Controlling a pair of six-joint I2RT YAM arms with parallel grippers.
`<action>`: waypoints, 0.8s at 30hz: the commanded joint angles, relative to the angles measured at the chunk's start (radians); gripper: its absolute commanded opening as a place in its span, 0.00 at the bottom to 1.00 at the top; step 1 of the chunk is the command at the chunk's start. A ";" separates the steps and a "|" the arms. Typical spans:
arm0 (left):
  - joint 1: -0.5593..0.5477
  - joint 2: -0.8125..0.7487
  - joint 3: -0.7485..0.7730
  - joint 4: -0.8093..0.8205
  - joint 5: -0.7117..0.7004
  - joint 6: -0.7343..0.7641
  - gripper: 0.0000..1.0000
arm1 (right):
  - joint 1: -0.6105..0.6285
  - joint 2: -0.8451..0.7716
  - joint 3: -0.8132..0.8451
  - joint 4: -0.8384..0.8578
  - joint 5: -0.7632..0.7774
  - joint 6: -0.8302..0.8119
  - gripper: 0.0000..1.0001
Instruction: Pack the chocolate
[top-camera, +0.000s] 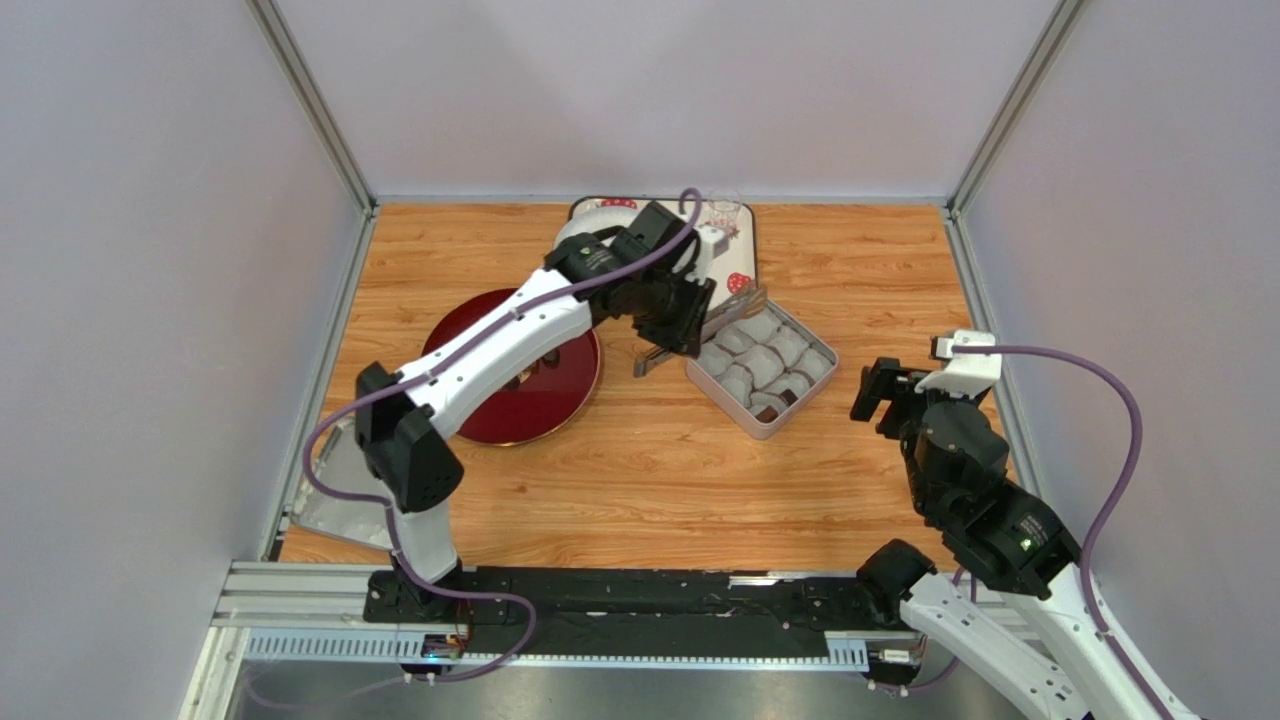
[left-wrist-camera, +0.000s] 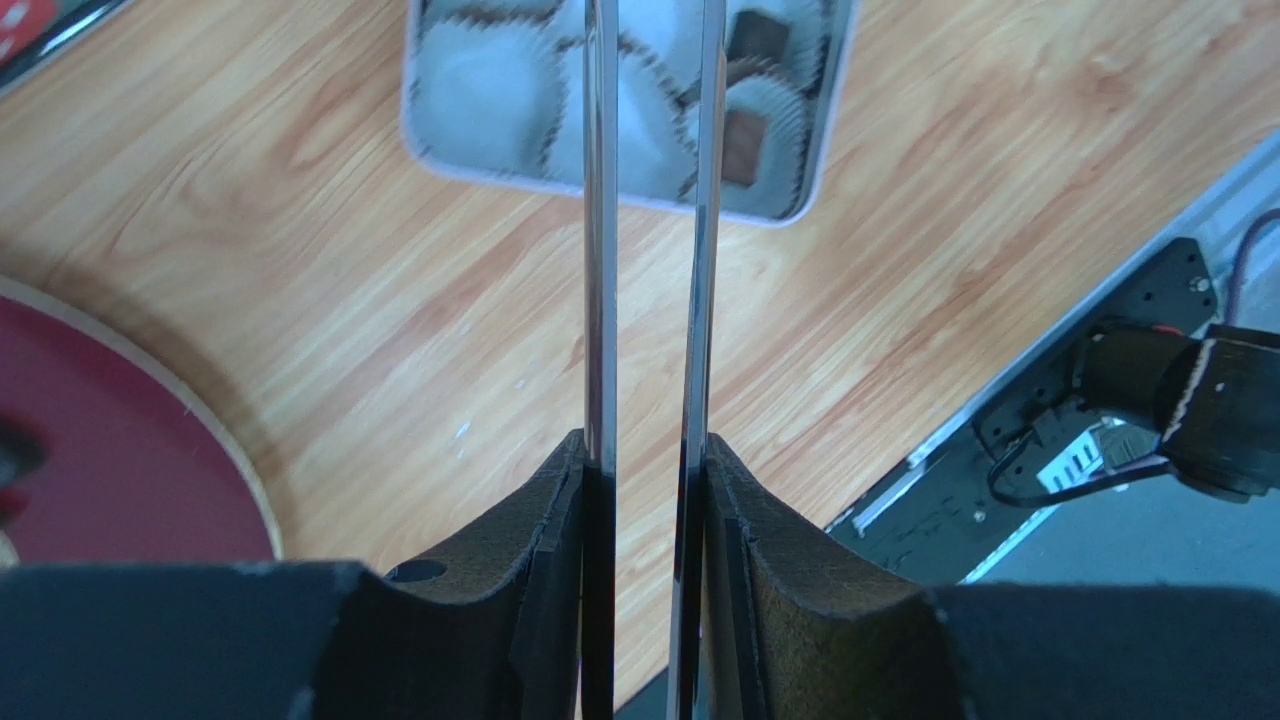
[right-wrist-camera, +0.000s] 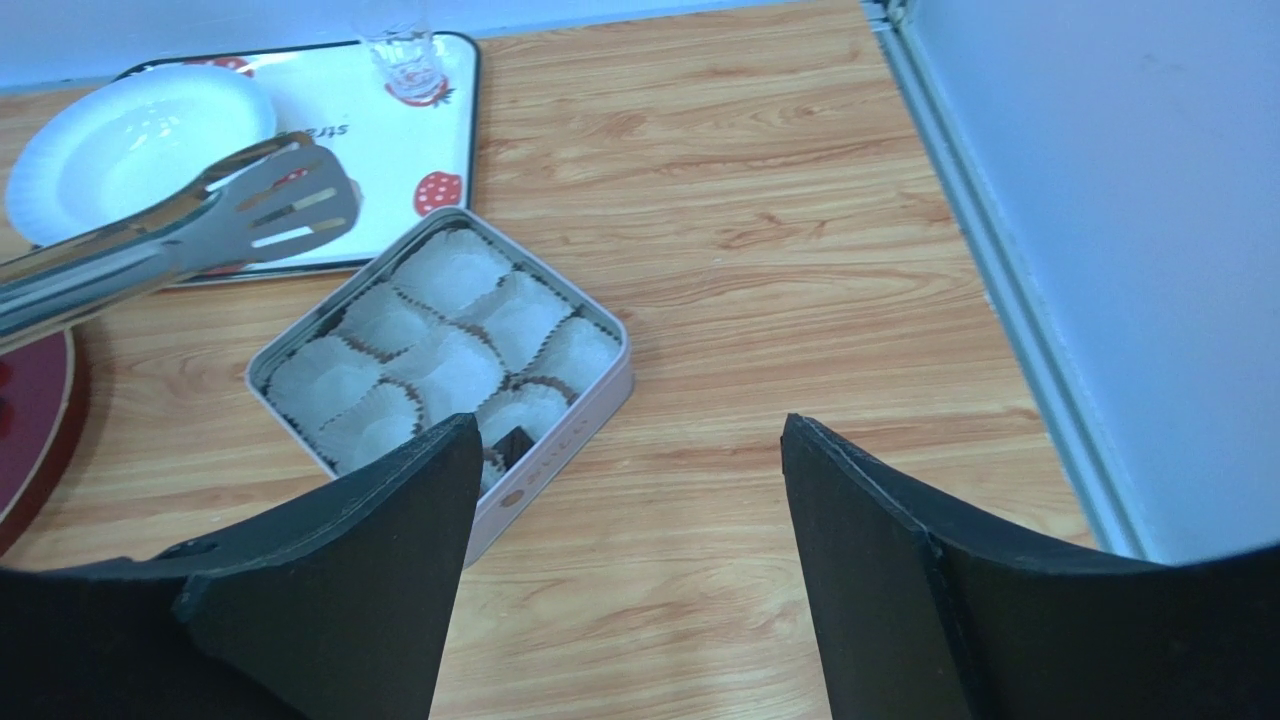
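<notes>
My left gripper (top-camera: 676, 315) is shut on a pair of metal tongs (top-camera: 706, 333) and holds them above the far-left side of the square tin (top-camera: 812, 393). In the left wrist view the gripper (left-wrist-camera: 646, 444) clamps the two tong blades (left-wrist-camera: 600, 225), which run up over the tin (left-wrist-camera: 451, 150). The tong tips (right-wrist-camera: 286, 188) are slightly apart and look empty. The tin holds white paper cups. Dark brown chocolate pieces (left-wrist-camera: 741, 146) lie in cups at its near corner, and one shows in the right wrist view (right-wrist-camera: 513, 447). My right gripper (top-camera: 902, 393) is open and empty, right of the tin (right-wrist-camera: 571, 435).
A dark red round plate (top-camera: 511, 405) lies left of the tin, partly under my left arm. A white bowl (right-wrist-camera: 135, 143) and a small glass (right-wrist-camera: 403, 60) stand on a strawberry-print tray (right-wrist-camera: 451, 165) at the back. Grey walls enclose the table.
</notes>
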 joint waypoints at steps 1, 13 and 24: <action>-0.060 0.115 0.172 0.047 0.072 0.058 0.34 | 0.002 -0.021 0.000 0.038 0.108 -0.088 0.77; -0.128 0.329 0.305 0.048 0.100 0.085 0.35 | 0.004 -0.043 -0.037 0.046 0.145 -0.086 0.77; -0.134 0.432 0.363 0.056 0.098 0.092 0.35 | 0.004 -0.049 -0.042 0.046 0.126 -0.085 0.77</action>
